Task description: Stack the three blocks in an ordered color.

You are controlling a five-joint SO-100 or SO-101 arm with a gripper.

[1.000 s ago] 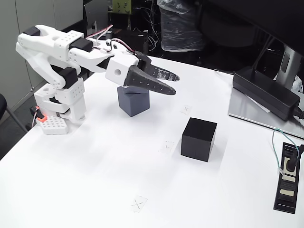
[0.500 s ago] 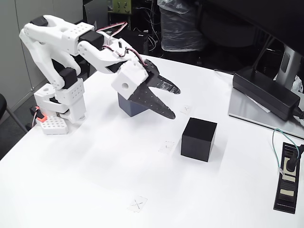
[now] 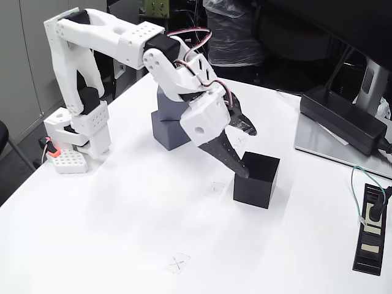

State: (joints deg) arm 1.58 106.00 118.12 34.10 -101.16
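Note:
Two grey blocks stand stacked at the back left of the white table, a slate-grey block (image 3: 165, 100) on top of a medium grey block (image 3: 166, 133). The black block (image 3: 258, 182) sits alone to the right of them. My gripper (image 3: 249, 152) is open and points down and to the right. Its lower dark fingertip (image 3: 237, 165) is at the black block's top left edge, and the upper finger hangs over the block's far side. Nothing is between the fingers. The arm crosses in front of the grey stack and hides part of it.
A flat black power brick (image 3: 343, 119) lies on a silver slab (image 3: 318, 146) at the right edge. A black power strip (image 3: 370, 229) with a green cable is at the front right. Tape X marks (image 3: 177, 263) dot the table. The arm's base (image 3: 76, 144) stands at the left.
The arm has swung from over the grey stack rightward and down to the black block. The jaws have stayed wide open on the way.

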